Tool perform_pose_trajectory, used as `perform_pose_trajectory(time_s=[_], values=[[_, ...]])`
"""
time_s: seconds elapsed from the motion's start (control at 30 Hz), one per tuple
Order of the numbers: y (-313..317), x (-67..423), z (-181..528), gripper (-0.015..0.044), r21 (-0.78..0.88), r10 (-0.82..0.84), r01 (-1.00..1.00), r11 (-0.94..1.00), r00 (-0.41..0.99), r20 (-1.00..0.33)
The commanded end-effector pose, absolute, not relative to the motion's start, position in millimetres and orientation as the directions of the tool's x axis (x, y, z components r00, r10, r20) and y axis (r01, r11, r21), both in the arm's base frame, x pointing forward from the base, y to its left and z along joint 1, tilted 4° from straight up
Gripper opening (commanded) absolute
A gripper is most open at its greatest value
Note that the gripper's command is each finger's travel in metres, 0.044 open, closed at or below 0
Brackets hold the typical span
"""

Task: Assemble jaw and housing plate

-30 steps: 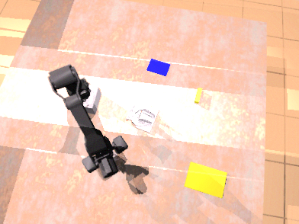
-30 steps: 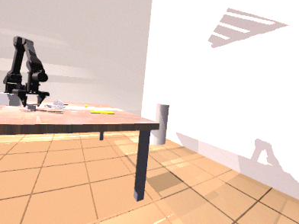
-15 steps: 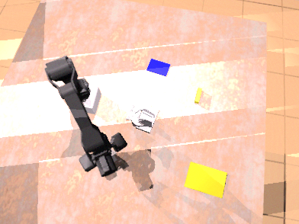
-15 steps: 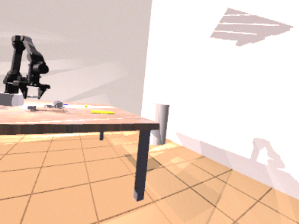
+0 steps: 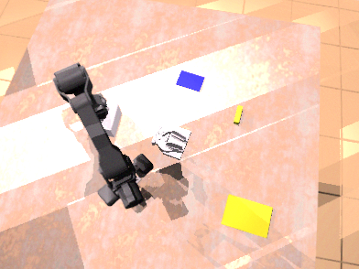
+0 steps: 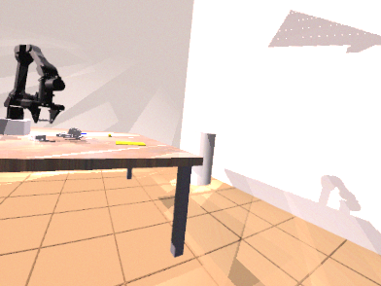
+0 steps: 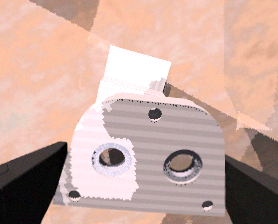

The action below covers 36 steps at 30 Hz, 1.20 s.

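3 views: overhead, distant side, close wrist; all share tabletop.

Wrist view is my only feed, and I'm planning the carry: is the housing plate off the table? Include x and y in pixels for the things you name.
Observer: Yes. The exterior view shows a gap between the plate (image 6: 45, 121) (image 7: 145, 177), held in the gripper (image 5: 125, 179) (image 6: 45, 121) (image 7: 142, 156), and the table (image 5: 284, 73) (image 6: 97, 164) (image 7: 45, 75).
Operator: Where's the pale jaw assembly?
Observer: In the top view, the assembly (image 5: 174, 142) lies up and to the right of the gripper.
Operator: Anything beyond it?
Observer: Yes, a small yellow block (image 5: 238, 114) farther right, slightly higher in that picture.
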<state>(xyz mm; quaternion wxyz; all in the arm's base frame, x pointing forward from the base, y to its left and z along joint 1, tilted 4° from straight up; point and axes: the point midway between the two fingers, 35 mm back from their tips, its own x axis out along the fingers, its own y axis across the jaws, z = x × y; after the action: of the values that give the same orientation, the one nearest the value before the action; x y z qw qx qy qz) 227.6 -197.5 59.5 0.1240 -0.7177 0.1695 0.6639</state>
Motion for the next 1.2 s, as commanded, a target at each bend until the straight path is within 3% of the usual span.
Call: perform_pose_trajectory(time_s=[0.0, 0.57, 1.17], values=[[-191.0, 230.1, 58.8, 0.0351, 0.048, -0.072, -0.33, -0.943, 0.061, -0.996], [-164.2, 242.8, 57.5, 0.0351, 0.073, -0.067, 0.092, -0.993, 0.061, -0.996], [-135.2, 252.9, 56.0, 0.0351, 0.086, -0.063, 0.518, -0.851, 0.061, -0.996]])
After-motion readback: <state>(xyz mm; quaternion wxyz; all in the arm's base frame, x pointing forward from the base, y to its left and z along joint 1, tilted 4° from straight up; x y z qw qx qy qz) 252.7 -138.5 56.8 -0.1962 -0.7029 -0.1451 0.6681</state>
